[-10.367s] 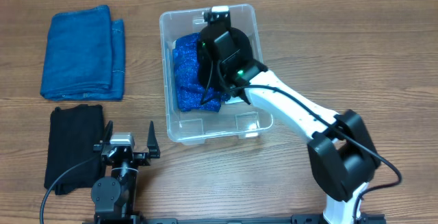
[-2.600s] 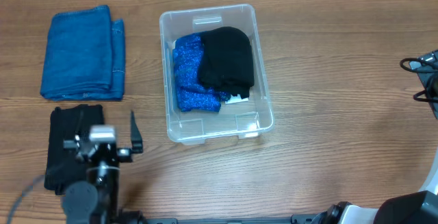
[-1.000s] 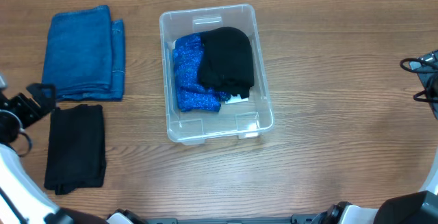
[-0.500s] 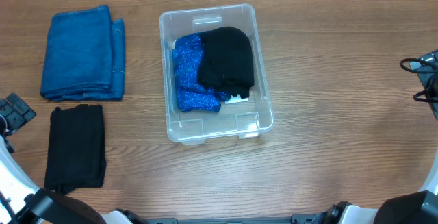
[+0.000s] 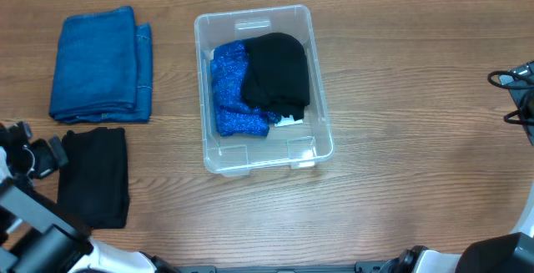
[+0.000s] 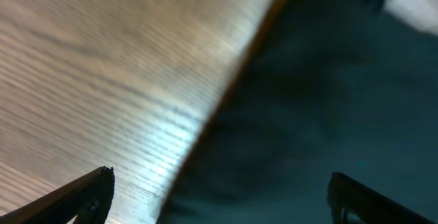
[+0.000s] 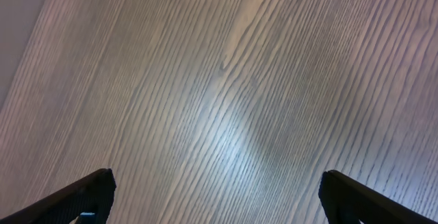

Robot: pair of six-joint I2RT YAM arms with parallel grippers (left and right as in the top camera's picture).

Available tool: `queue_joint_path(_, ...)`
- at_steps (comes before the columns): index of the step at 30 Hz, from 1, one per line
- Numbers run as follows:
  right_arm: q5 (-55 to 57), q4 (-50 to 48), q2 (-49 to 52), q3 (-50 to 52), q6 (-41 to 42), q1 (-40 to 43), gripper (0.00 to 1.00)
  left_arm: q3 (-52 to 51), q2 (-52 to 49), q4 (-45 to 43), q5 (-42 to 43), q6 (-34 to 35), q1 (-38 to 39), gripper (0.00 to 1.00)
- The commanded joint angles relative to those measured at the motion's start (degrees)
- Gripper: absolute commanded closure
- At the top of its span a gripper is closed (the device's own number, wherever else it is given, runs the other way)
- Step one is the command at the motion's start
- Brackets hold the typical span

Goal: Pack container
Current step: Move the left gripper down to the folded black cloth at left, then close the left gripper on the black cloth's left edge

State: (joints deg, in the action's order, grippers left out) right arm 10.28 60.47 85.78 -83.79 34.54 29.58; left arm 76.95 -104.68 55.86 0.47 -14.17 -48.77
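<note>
- The container sits upper centre in the overhead view. It is a clear plastic bin with rounded corners and a thin rim, and a crumpled blue patterned cloth and a black cloth lie side by side inside it.
- The left gripper hangs with its jaws spread wide and nothing between them, over the left edge of a folded black cloth at lower left. The wrist view is blurred, so we cannot tell whether the tips touch the fabric or hover just above it.
- The right gripper is likewise wide open and empty, over bare wood at the far right, well apart from the bin.
- We judge the main risk to be a shallow pinch at the cloth's edge. Soft, matte fabric in layers could give up only its top fold and then open out when lifted.
- The smooth, wood-grain table offers little hold, so a sideways approach could push the cloth along instead of catching it.
- The bin looks light and slick. A loaded arm brushing its rim could shift it, or the cloth could drape over the wall.
- The thick folded blue towel at upper left is about two-thirds as long as the bin. With two cloths already inside, it may bunch up rather than lie flat.
</note>
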Motion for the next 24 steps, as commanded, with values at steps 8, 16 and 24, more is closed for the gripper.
queue_joint_path(8, -0.09, -0.35, 0.02, 0.31, 0.44, 0.17, 0.00, -0.17, -4.55, 1.33, -10.73, 0.98, -0.28, 0.00)
queue_joint_path(16, -0.09, -0.35, 0.02, 0.31, 0.44, 0.17, 0.00, -0.35, -4.61, 1.29, -17.22, 5.64, -0.28, 0.00)
queue_joint_path(24, -0.09, -0.35, 0.02, 0.31, 0.44, 0.17, 0.00, -2.03, -4.72, 0.39, -13.75, 9.22, -0.33, 0.00)
